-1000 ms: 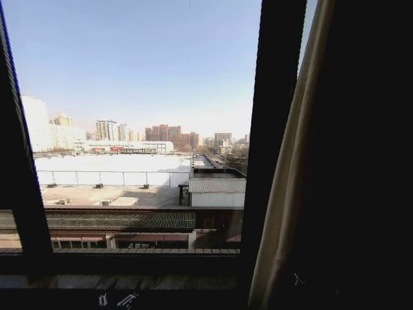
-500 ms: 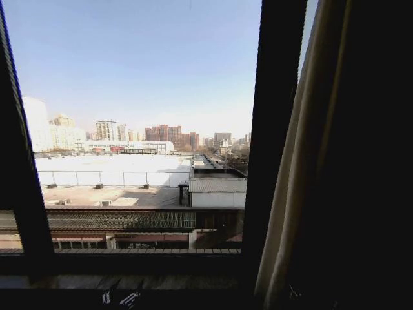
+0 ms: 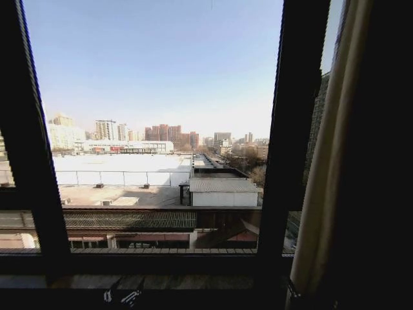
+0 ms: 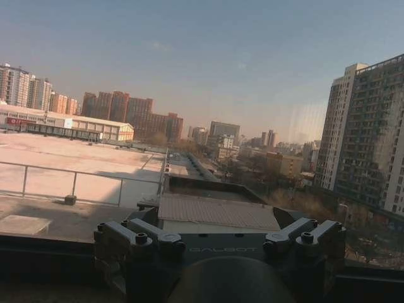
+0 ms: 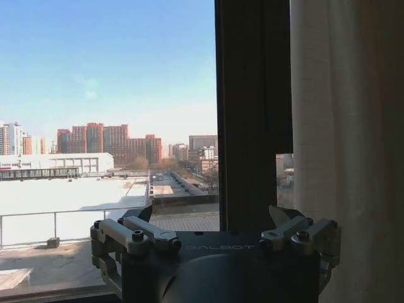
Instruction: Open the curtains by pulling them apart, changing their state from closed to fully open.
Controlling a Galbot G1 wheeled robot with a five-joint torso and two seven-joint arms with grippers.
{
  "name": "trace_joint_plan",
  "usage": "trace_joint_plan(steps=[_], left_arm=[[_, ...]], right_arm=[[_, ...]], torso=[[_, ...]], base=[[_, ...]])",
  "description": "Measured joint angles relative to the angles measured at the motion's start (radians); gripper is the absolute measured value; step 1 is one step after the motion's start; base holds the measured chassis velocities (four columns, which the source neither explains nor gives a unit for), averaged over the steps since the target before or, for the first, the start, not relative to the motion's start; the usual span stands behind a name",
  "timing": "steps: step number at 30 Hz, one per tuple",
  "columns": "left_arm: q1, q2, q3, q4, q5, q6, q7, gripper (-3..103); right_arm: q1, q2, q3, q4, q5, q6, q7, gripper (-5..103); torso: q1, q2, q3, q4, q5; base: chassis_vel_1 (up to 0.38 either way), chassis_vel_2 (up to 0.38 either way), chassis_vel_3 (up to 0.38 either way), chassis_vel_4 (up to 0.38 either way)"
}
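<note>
Curtains: I'm seeing the right curtain panel (image 3: 329, 168) bunched aside, window glass (image 3: 155, 97) uncovered.
Remaining: I'm judging little.
Right gripper (image 5: 214, 237): spread wide, empty.
Left gripper (image 4: 218, 238): likewise.

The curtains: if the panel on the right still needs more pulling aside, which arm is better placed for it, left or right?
Probably the right. The right gripper is open beside the bunched curtain panel, close to the dark window frame bar. The left gripper, also open, faces bare glass and the city, with no fabric near it.

Left gripper (image 4: 218, 235) is held level, jaws spread wide, nothing gripped. Right gripper (image 5: 214, 230) is likewise raised, jaws apart, nothing between them.
</note>
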Motion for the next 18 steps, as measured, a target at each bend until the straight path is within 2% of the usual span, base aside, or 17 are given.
trace_joint_plan(steps=[18], left_arm=[[-0.002,-0.004,0.008,-0.006,0.004,0.001,0.000,100]], right_arm=[[-0.009,0.022,-0.017,0.022,-0.031,0.000,-0.007,100]], torso=[[0.000,0.000,0.000,-0.0002,0.0002]], base=[[0.349,0.363,-0.365,-0.347]])
